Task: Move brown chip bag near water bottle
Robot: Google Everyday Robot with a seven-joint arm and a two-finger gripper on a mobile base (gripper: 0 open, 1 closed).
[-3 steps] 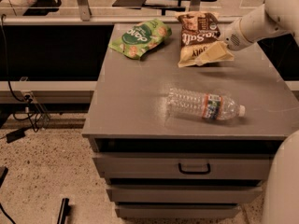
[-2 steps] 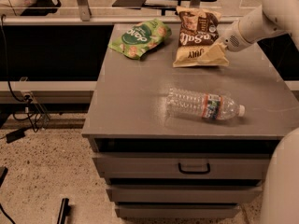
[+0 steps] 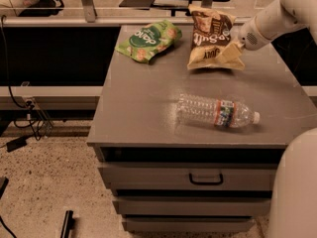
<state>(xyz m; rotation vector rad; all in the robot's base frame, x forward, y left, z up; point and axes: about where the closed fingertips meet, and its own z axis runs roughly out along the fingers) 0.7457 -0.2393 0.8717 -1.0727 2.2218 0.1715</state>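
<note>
Up at the far right of the grey cabinet top [image 3: 138, 108], the white arm [image 3: 277, 16] reached in from the upper right corner of the view. It sloped down and leftward toward the back of the surface. Its rounded wrist segment ended in the gripper [image 3: 232, 53], which sat low over the top at the right-hand side of the brown chip bag [image 3: 208, 31]. The pale fingers [image 3: 237, 58] were closed on the bag's lower right corner, overlapping its cream-yellow band, with no gap showing between them and the bag.

The bag sat near the rear edge of the top, with its dark brown part toward the back and the cream band toward the front. Its lettering read upside down from this view. Whether its near edge rested on the surface or was slightly raised could not be told.

To its left, apart from it, the green snack bag [image 3: 147, 41] lay flat near the back left corner.

The water bottle [image 3: 215, 112] lay on its side toward the front right of the top. Its white cap pointed right and its coloured label was just left of the neck. A stretch of bare grey surface separated it from the brown bag.

Below the top, a drawer with a dark handle [image 3: 205, 178] faced the camera. Part of the robot's white body [image 3: 297, 192] filled the lower right corner.
</note>
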